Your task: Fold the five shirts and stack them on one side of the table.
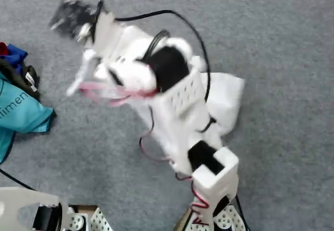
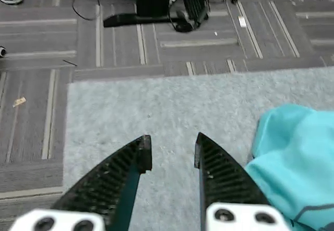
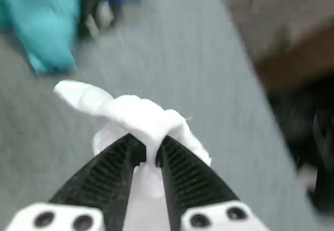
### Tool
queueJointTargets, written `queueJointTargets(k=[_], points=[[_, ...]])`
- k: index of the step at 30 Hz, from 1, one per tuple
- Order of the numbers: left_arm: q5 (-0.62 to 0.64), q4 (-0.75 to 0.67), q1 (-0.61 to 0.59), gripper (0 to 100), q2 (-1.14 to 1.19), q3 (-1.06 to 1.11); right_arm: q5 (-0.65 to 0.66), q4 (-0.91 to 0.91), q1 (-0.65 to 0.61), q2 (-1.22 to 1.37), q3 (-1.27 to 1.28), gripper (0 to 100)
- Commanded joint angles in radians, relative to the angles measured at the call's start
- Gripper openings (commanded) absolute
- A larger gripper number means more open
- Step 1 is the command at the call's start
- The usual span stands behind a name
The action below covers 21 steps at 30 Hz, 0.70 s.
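Plainly, the only writing on view is dark lettering across the teal shirt (image 1: 21, 111), cut off by the picture's edge and partly lost in a fold, so it stays unread. A small white tag (image 1: 31, 80) sits on a dark garment (image 1: 23, 74) next to the teal shirt; any print on it is too small to make out. A blue cloth (image 1: 13, 53) lies bunched against that dark garment.

The right pincer (image 3: 151, 150) is clamped on the white shirt (image 3: 141, 116). A narrow ridge of fabric is squeezed between the two black ribbed fingers (image 3: 180, 171). The shirt is plain white, with no pattern or print on the part that shows. It bunches into soft crumpled folds just past the fingertips, with one twisted end sticking out to the side. Farther beyond the tips lie the teal shirt and the blue cloth, well apart from the held fabric.

The left pincer (image 2: 172, 150) stands apart, with a clear gap between its tips and nothing in it, above the grey tabletop (image 2: 156, 106). The teal shirt lies just beside one of its fingers, smooth and rounded at the edge. Past the tips the tabletop ends at a striped carpet floor (image 2: 42, 111).
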Motion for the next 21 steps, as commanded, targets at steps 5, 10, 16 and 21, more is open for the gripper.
queueJointTargets(k=[5,10,16,21], points=[[0.0,0.011,0.057,14,-0.053,-0.028,-0.011,-0.146,-0.116,-0.082,-0.208,0.5],[0.002,0.011,0.121,14,-0.053,-0.028,-0.011,-0.074,-0.077,-0.117,-0.217,0.5],[0.002,0.011,0.226,14,-0.053,-0.028,-0.009,0.038,0.17,-0.128,-0.185,0.5],[0.002,0.011,0.347,14,-0.061,0.034,-0.002,0.037,0.4,-0.16,0.027,0.5]])
